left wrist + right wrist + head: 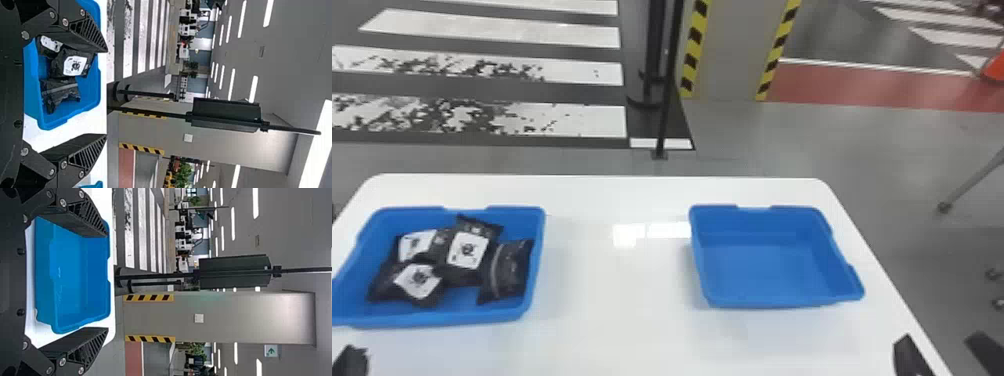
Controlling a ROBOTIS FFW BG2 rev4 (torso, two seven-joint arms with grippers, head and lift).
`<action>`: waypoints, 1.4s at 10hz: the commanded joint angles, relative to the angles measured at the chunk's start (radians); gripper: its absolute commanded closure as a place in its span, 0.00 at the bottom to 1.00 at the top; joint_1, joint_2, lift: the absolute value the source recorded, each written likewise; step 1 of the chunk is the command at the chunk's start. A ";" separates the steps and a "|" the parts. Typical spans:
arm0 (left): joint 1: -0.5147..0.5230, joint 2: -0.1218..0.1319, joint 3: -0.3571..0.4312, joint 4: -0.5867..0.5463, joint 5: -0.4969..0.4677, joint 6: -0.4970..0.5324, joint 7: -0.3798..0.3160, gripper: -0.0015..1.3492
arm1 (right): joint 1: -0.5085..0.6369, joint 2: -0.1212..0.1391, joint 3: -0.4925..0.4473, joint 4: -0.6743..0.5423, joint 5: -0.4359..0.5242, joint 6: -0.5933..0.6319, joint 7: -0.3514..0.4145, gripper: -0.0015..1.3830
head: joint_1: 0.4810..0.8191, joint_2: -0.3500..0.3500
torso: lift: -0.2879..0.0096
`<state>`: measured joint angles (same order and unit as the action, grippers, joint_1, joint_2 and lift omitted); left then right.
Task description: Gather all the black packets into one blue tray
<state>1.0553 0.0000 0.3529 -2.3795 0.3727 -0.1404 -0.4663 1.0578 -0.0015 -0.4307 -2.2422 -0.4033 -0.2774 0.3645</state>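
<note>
"Packets first: how do they look?"

"Black, glossy and creased, like soft pouches, lying loosely heaped and partly overlapping. Three present white labels with dark printed marks: one at the back, one in the middle and one at the front. Another, the banded packet, has a pale strip across its dark surface."

"Where are they, measured from the table?"

"On the left side of the white table, all inside the left tray, which is blue with raised walls. On the table's right side sits the right tray, also blue, its smooth floor in plain sight."

"Count everything for me."

"Four packets can be made out; the overlap could hide more, so I cannot be sure of the total. Three are labelled, one is banded. Two blue trays, one table, two grippers."

"And the grippers?"

"Left gripper: at the table's near left, its two black fingers spread well apart, with air between the tips. Right gripper: at the table's near right corner, one fingertip over the tabletop and the other beyond its edge, the pair likewise spread wide and pinching nothing."
</note>
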 commanded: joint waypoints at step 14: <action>0.000 0.000 0.000 0.000 0.002 0.018 -0.003 0.21 | 0.000 0.002 0.012 0.010 -0.023 0.000 0.001 0.14 | 0.63 0.26 | 0.60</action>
<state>1.0554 0.0000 0.3529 -2.3795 0.3749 -0.1229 -0.4692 1.0578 -0.0015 -0.4189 -2.2322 -0.4257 -0.2774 0.3651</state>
